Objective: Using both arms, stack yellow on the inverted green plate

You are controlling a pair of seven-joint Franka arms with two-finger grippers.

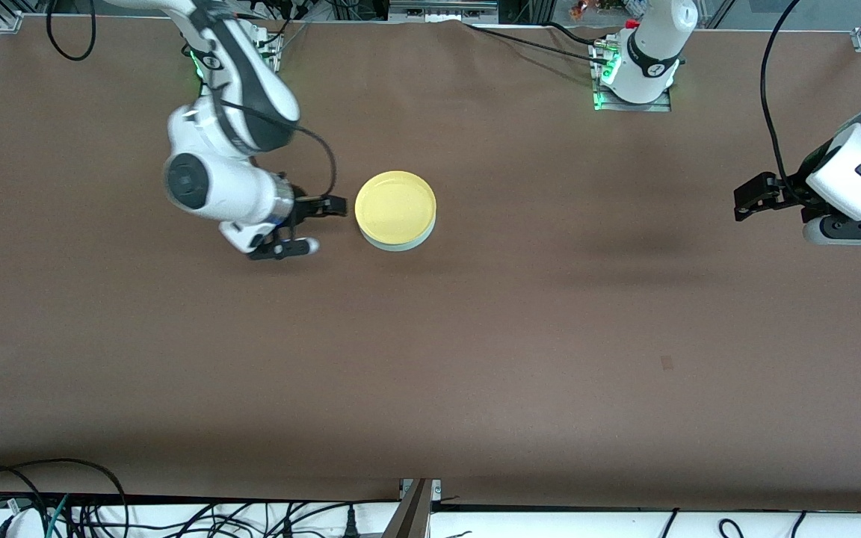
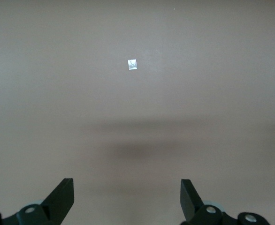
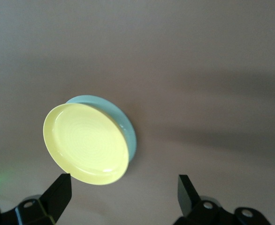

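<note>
1. We see the yellow plate (image 1: 395, 207) sitting right way up on top of the green plate (image 1: 400, 243), on the brown tabletop (image 1: 475, 359), toward the right arm's end.
2. Of the green plate we see only a pale mint band under the yellow one's edge on the side nearer the front camera; in the right wrist view it shows as a crescent (image 3: 123, 123) past the yellow plate (image 3: 86, 143).
3. The yellow plate's hollow faces up, and we see nothing lying in it.
4. The two plates are much the same size, and the yellow one covers nearly all of the green one.
5. The right end effector (image 1: 318, 224) is just beside the stack, toward the right arm's end of the tabletop, apart from both plates.
6. Its two fingers (image 3: 57, 194) stand wide apart and hold nothing; the yellow plate's edge shows near one fingertip in the right wrist view.
7. The left end effector (image 1: 755, 200) waits well apart from the plates, over the left arm's end of the tabletop.
8. Its fingers (image 2: 62, 197) are also spread wide with nothing between them, over bare tabletop and a small pale square mark (image 2: 132, 64).
</note>
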